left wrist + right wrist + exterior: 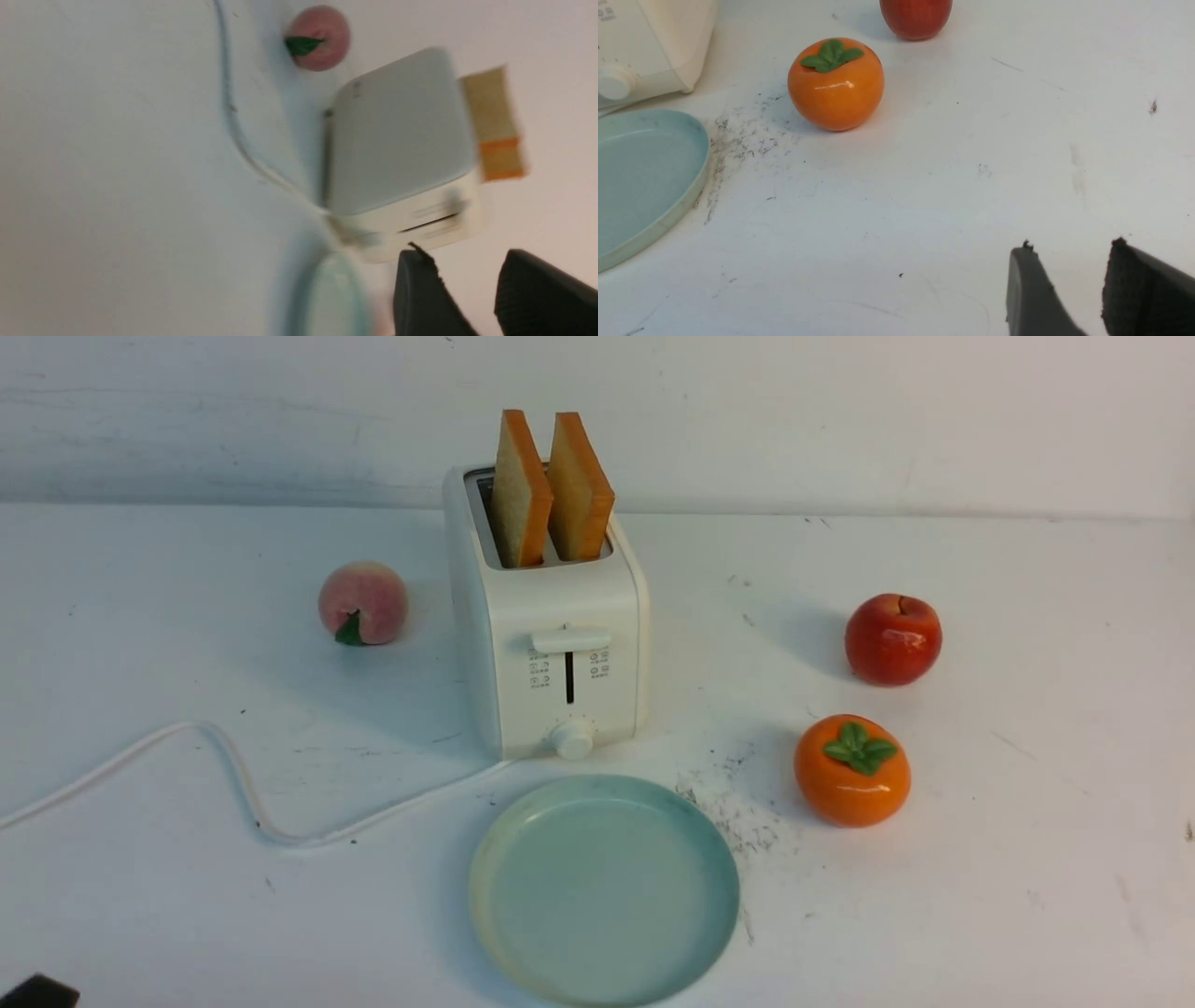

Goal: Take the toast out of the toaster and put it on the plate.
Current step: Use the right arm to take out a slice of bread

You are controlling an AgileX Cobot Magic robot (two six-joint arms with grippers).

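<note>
Two toast slices (551, 490) stand upright in the toaster (560, 653), rising free above its top. The plate (605, 891) lies just in front of the toaster on the worktop (1027, 877). A peach (363, 603) and the cord (233, 775) are left of the toaster, an apple (893, 639) and a persimmon (851, 770) well to its right. The left end effector (462, 261) and right end effector (1071, 247) are each moderately parted, gripping nothing.

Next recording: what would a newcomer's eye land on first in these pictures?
Two orange-crusted toast slices standing up out of the cream toaster in the middle of the table draw the eye first. Just in front of it lies the empty mint-green plate. Bright fruit flanks them: a peach on the left, a red apple and an orange persimmon on the right.
</note>
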